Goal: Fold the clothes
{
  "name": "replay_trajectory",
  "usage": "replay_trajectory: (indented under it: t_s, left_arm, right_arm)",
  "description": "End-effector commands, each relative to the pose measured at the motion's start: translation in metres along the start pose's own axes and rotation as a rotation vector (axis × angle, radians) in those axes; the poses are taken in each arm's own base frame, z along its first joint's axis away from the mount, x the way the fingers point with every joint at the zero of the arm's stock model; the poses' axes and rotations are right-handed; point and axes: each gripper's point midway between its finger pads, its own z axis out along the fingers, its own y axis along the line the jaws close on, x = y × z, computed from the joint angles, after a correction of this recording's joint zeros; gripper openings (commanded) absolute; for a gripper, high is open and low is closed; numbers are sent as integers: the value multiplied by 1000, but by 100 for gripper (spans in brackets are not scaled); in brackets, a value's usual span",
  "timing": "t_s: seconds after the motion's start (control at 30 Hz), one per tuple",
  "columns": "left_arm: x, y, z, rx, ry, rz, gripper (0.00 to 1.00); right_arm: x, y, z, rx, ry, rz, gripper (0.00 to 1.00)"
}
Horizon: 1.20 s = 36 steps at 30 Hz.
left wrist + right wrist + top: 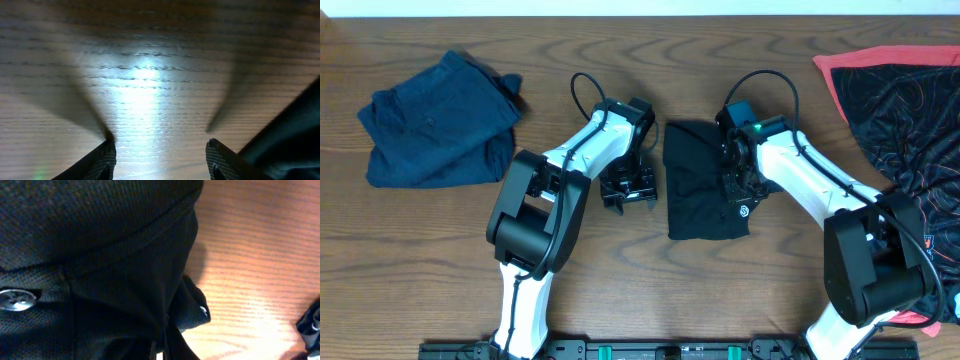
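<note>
The black garment [700,180] lies folded into a rectangle at the table's middle, with a small white logo [742,211] near its right edge. My right gripper [738,188] is down on that right edge. In the right wrist view black cloth [100,240] fills most of the frame, and the right gripper [161,352] is shut on a pinched fold of it. My left gripper [627,190] hovers just left of the garment, open, over bare wood; its fingertips [107,155] stand well apart with nothing between them.
A crumpled navy blue garment [435,135] lies at the far left. A black garment with red trim [905,95] is spread at the far right, partly under the right arm. A round white mark [17,300] shows on the cloth.
</note>
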Motion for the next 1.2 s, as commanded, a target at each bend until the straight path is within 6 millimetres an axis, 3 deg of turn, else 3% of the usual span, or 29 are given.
replay_trajectory:
  t_s: [0.0,0.13,0.17,0.23,0.3,0.4,0.57,0.77,1.03,1.17]
  left_arm:
    - [-3,9,-11,-12,-33,-7,60]
    - [-12,-9,-57,71,-193,97,61]
    - [-13,-14,-67,92,-231,126,64]
    - [-11,-27,-86,133,-299,196,70]
    - [-8,-38,-93,158,-327,263,72]
    - [-4,-50,-89,170,-329,304,72]
    - [-1,-68,-65,163,-305,358,72]
    - [1,-83,-58,167,-317,400,72]
    - [1,-84,-58,168,-318,403,72]
    - [1,-84,-55,165,-313,402,72]
  right_arm:
    - [-10,0,-24,-24,-69,30,4]
    - [-7,10,-41,-108,-94,31,5]
    - [-5,14,-45,-134,-94,30,11]
    - [1,21,-52,-184,-81,27,35]
    - [8,22,-52,-191,-52,67,38]
    - [17,19,-50,-182,-3,196,35]
    - [26,18,-39,-174,29,276,26]
    - [29,-6,-20,-95,30,477,31]
    - [36,-31,-3,-63,47,584,29]
    - [34,-22,4,-130,43,536,29]
